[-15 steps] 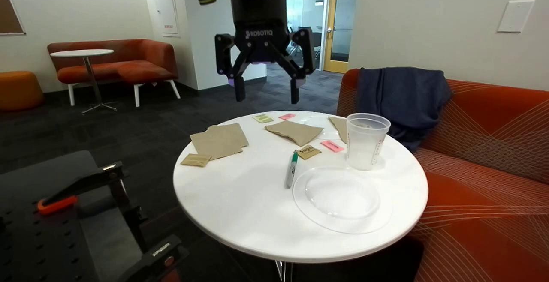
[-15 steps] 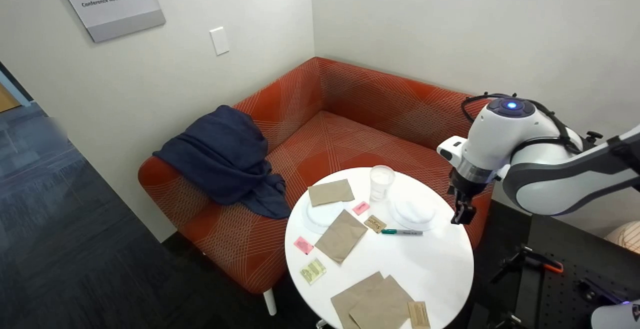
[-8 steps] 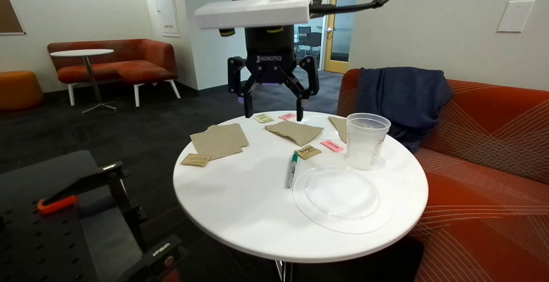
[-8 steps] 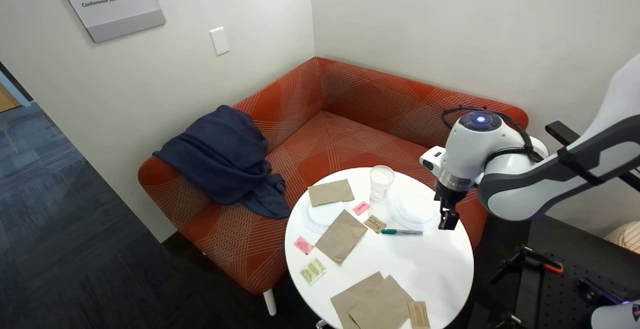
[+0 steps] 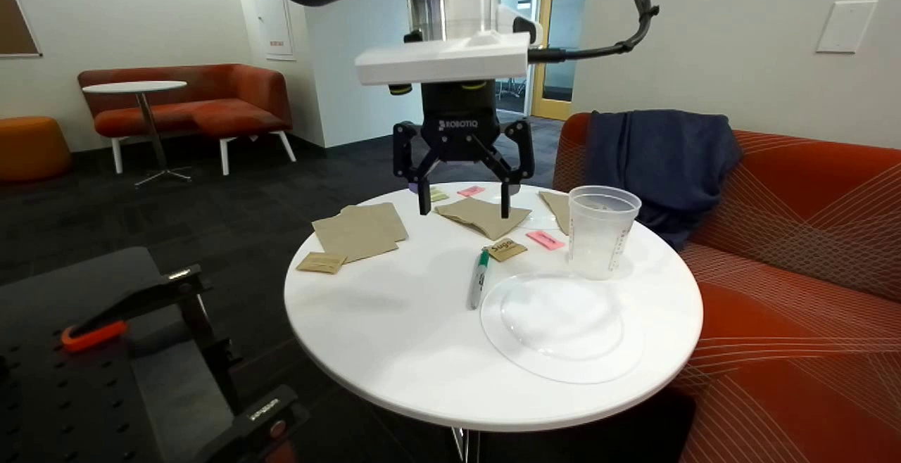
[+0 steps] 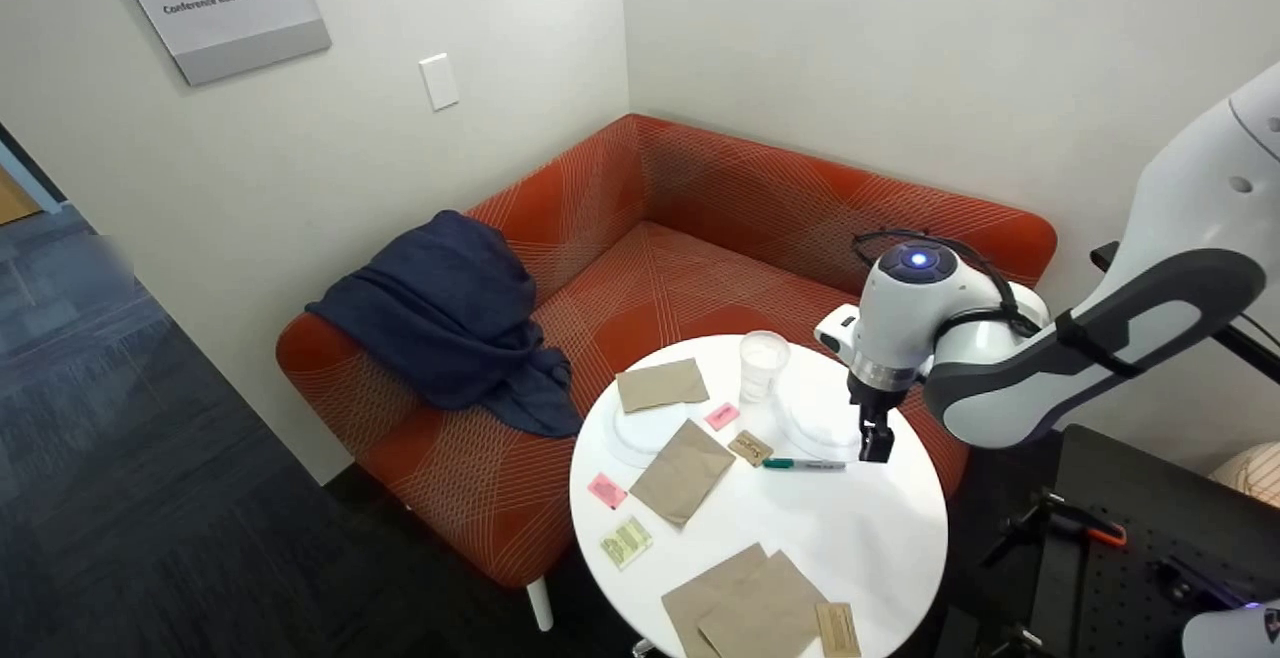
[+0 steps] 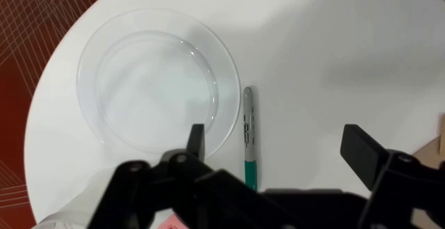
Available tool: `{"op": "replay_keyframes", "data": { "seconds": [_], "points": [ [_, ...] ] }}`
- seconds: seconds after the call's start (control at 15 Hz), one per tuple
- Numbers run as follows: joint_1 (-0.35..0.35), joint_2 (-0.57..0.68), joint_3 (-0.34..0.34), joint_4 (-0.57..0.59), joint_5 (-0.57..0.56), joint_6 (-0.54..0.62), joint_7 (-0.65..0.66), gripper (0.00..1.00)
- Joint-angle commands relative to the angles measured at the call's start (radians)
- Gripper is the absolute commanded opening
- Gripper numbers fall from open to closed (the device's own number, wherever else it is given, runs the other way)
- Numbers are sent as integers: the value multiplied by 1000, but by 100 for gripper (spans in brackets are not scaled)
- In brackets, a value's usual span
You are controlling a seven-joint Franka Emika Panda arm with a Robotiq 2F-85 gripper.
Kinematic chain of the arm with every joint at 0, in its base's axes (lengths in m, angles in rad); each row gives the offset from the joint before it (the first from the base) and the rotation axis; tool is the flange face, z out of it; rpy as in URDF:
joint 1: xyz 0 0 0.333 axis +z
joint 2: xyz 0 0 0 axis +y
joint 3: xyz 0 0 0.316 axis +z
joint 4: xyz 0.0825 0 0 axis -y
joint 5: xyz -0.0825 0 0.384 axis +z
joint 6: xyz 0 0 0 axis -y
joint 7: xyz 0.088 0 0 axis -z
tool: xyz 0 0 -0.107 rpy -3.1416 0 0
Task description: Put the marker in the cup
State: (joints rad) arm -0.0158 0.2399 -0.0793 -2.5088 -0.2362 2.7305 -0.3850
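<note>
The marker (image 5: 479, 280), grey with a green cap, lies flat on the white table beside a clear plate. It also shows in an exterior view (image 6: 803, 464) and in the wrist view (image 7: 249, 128), where its cap end is partly hidden by the gripper. The cup (image 5: 598, 238), a clear tumbler, stands upright beyond the plate; it shows in an exterior view (image 6: 762, 366) and is partly visible at the lower left of the wrist view (image 7: 64, 218). My gripper (image 5: 464, 213) is open and empty above the table. In the wrist view the marker lies between its fingers (image 7: 273, 131), nearer the left one.
A flat clear plate (image 5: 563, 319) lies close beside the marker. A sugar packet (image 5: 505, 249) lies at the cap end, with a pink packet (image 5: 545, 239) near the cup. Brown napkins (image 5: 362, 231) lie on the round table (image 5: 380, 350). A red sofa (image 6: 700, 278) borders it.
My gripper has come down toward the table and inward over it, closer to the marker, with its fingers staying open. The marker, cup and plate have not moved.
</note>
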Motion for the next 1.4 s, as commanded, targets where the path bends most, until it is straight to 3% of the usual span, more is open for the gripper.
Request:
{"op": "replay_keyframes", "data": {
  "seconds": [0.0, 0.87, 1.33],
  "points": [
    [-20, 1, 19, 3, -11, -3, 7, 100],
    [-49, 120, 42, 52, -6, 88, -27, 100],
    [-106, 201, 96, 84, -3, 168, -98, 100]
  ]
}}
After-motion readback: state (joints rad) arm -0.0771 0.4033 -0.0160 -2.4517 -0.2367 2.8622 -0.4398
